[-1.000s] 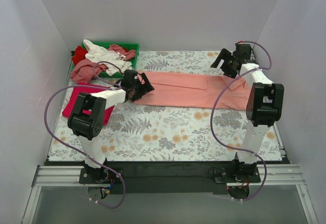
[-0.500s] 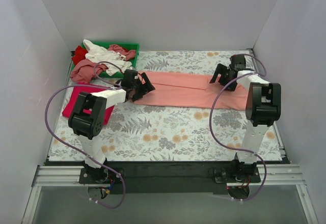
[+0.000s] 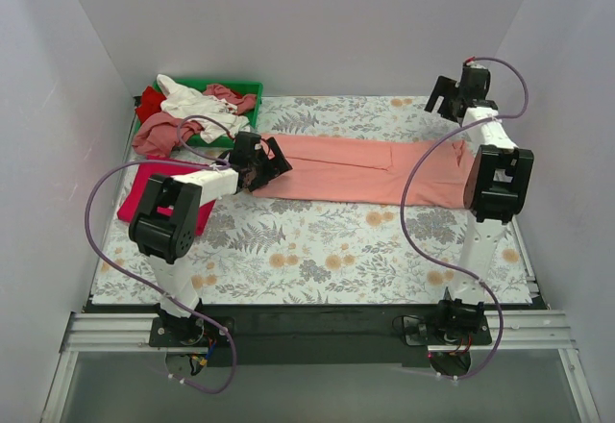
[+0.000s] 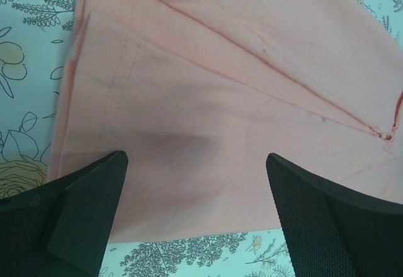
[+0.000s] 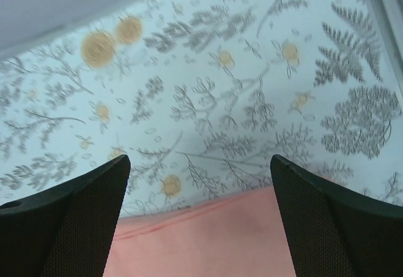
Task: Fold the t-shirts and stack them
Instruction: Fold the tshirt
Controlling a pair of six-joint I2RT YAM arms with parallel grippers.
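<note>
A: Progress?
B: Magenta tee (image 3: 165,195) is lying folded at the left edge; salmon tee (image 3: 356,168) is lying half-folded across the far half; other tees (image 3: 197,106) are waiting, far-left corner.
A: Grippers?
B: Left gripper (image 3: 267,161) and right gripper (image 3: 452,98) are hovering, jaws spread, empty.

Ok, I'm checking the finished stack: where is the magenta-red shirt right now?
In the top view, the magenta-red shirt lies flat near the table's left edge, just in front of the green tray.

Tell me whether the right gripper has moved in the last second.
Yes. The right gripper has swung away from the salmon-pink t-shirt, farther back and right, toward the back wall; half a second ago it hung over the shirt's right end.
</note>
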